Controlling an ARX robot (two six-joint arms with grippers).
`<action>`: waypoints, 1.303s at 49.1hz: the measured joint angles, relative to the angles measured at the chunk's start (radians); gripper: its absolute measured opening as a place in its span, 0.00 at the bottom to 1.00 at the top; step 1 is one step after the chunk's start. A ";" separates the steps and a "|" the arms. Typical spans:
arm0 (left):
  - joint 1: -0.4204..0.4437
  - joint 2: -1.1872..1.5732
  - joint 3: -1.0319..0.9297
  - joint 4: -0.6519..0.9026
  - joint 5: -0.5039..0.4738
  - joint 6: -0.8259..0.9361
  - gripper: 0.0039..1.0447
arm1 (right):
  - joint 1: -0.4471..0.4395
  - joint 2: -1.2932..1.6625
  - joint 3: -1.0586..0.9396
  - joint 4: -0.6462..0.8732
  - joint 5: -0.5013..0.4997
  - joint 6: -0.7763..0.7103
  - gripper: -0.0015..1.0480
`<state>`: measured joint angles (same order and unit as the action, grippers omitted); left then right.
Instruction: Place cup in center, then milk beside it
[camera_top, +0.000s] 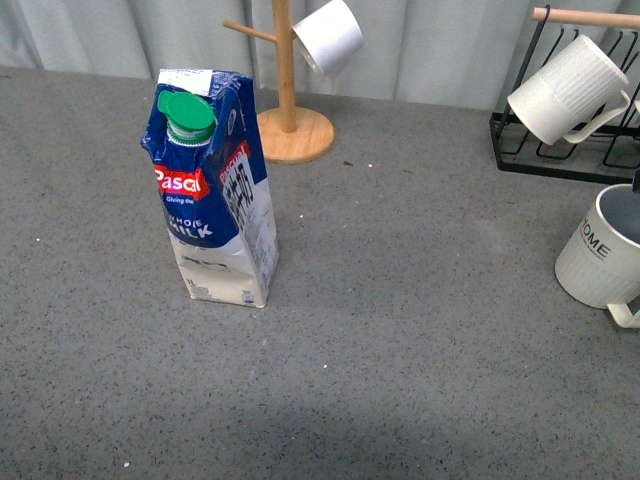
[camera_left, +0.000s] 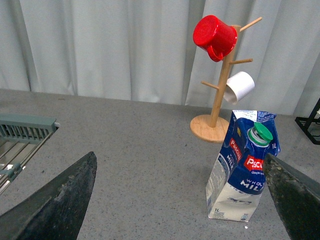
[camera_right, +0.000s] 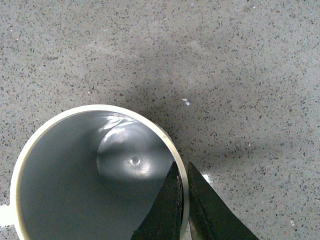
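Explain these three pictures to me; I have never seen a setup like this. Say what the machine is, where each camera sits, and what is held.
This is a two-armed robot. The front picture comes from its body: a milk carton stands on the grey table, and a mug marked HOME sits at the right edge. The left wrist camera looks past its open left gripper at the carton, holding nothing. The right wrist camera looks down into the mug: the right gripper pinches its rim.

Grey speckled tabletop (camera_top: 420, 330), pale pleated curtain (camera_left: 125, 45) behind, soft even light, faint shadow at near edge
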<state>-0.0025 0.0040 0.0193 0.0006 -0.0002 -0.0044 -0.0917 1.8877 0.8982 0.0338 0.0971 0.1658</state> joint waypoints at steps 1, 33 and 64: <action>0.000 0.000 0.000 0.000 0.000 0.000 0.94 | 0.000 -0.001 0.002 -0.003 -0.001 0.001 0.01; 0.000 0.000 0.000 0.000 0.000 0.000 0.94 | 0.323 0.031 0.151 -0.193 -0.082 0.093 0.01; 0.000 0.000 0.000 0.000 0.000 0.000 0.94 | 0.378 0.083 0.193 -0.211 -0.043 0.125 0.21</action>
<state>-0.0025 0.0040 0.0193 0.0006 -0.0002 -0.0044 0.2863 1.9705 1.0908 -0.1768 0.0544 0.2905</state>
